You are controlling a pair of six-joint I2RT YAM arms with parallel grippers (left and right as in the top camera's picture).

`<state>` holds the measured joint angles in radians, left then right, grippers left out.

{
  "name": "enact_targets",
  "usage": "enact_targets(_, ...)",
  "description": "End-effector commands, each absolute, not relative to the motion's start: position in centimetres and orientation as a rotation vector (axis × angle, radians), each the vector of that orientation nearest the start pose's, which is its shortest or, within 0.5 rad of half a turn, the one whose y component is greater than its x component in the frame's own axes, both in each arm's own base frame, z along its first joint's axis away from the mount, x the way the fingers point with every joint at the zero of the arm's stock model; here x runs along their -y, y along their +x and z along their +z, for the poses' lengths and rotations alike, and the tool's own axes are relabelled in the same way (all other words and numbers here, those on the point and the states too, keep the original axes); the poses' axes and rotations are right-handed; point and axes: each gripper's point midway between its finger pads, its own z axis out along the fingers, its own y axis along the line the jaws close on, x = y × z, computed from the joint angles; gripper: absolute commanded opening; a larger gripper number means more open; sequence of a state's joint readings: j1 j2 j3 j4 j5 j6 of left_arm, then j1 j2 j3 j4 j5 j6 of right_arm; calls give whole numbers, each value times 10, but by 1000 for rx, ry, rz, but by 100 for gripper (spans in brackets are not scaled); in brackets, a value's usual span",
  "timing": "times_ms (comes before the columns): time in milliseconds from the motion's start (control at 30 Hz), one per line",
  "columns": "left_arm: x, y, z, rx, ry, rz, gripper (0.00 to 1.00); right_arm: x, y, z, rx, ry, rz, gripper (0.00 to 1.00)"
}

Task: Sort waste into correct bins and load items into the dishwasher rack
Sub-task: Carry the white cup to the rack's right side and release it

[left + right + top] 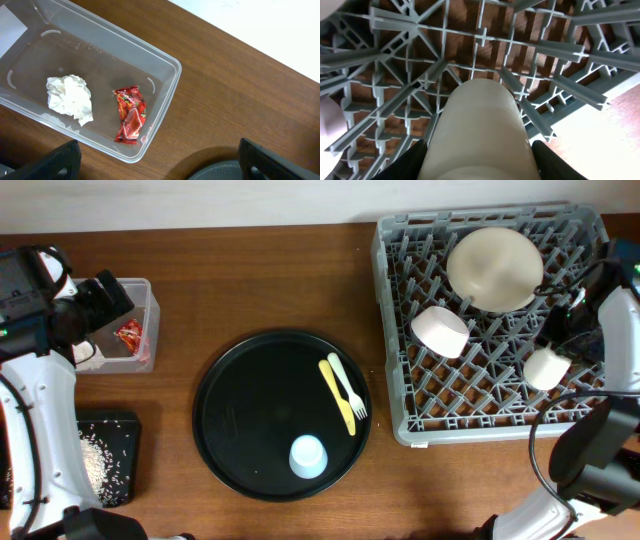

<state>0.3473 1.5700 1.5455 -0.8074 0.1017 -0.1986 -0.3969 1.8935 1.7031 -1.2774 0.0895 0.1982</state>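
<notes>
While the white cup (480,125) sits pinched between the fingers of the right gripper (479,146), low over the pegs near the right edge of the dishwasher rack (400,415), I can't tell whether it's seated or just hovering, so I'd call that placement in progress, not done. Rack contents so far: cream bowl (495,268) at the back, white cup (440,330) tipped on its side near the middle. Not loaded yet: fork (347,388) and knife (338,402) lying side by side on the round black tray (240,410), plus the light blue cup (307,456) upside down near that tray's front edge. Waste side looks finished: tissue wad (70,97) and red wrapper (130,120) both inside the clear tub (172,67), rice (98,460) scattered in the black rectangular tray (128,422). Left gripper (157,150) hangs over the tub's near corner, fingers spread wide, empty. My estimate: well past halfway, three items plus this cup to go.
</notes>
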Motion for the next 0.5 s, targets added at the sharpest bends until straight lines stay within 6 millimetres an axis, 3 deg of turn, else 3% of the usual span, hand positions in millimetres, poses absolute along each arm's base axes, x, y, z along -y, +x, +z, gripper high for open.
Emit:
enact_targets(0,-131,412,251,-2317,-603,-59,99,164,345,121,-2936,900,-163,45)
enact_targets(200,-131,412,251,-2317,-603,-59,99,162,346,117,-2949,901,-143,46)
enact_targets(467,-131,412,251,-2317,-603,-59,99,162,344,114,-2963,905,-142,62)
